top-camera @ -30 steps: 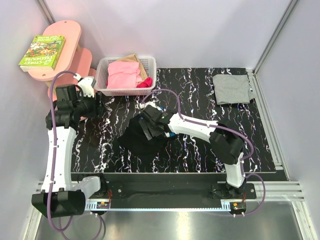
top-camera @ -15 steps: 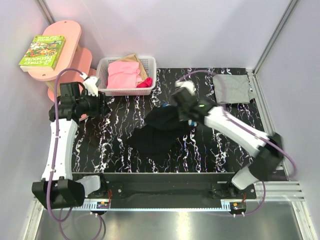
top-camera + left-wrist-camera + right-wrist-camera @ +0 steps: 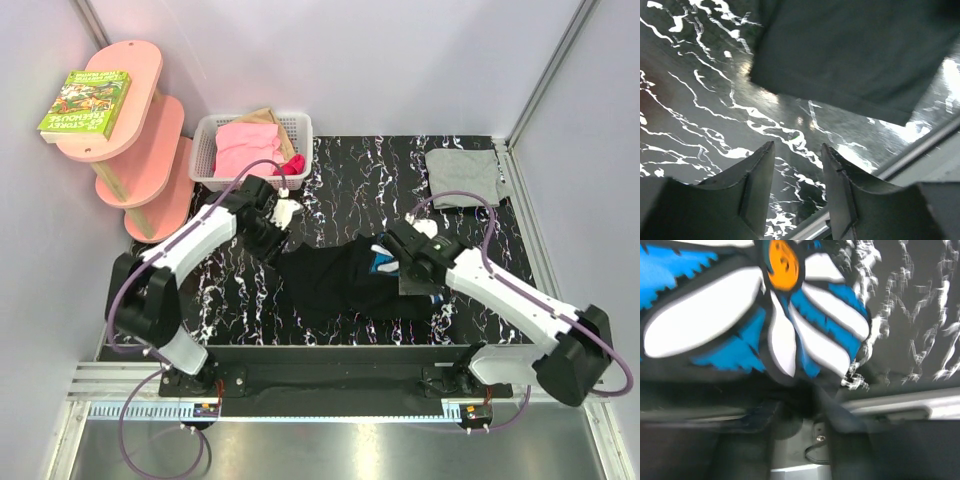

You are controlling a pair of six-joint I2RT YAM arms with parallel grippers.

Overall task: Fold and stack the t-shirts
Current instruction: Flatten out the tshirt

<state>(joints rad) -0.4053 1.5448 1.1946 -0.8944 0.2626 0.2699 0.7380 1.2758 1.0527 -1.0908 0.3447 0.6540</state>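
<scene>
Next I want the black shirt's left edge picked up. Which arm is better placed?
Left. The left gripper is open and sits right beside that edge of the black t-shirt. The right gripper is across the shirt, opening over the flower print.

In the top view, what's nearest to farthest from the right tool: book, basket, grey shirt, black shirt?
1. black shirt, under the right tool.
2. grey shirt, back right corner.
3. basket, back left.
4. book, on the pink shelf.
</scene>
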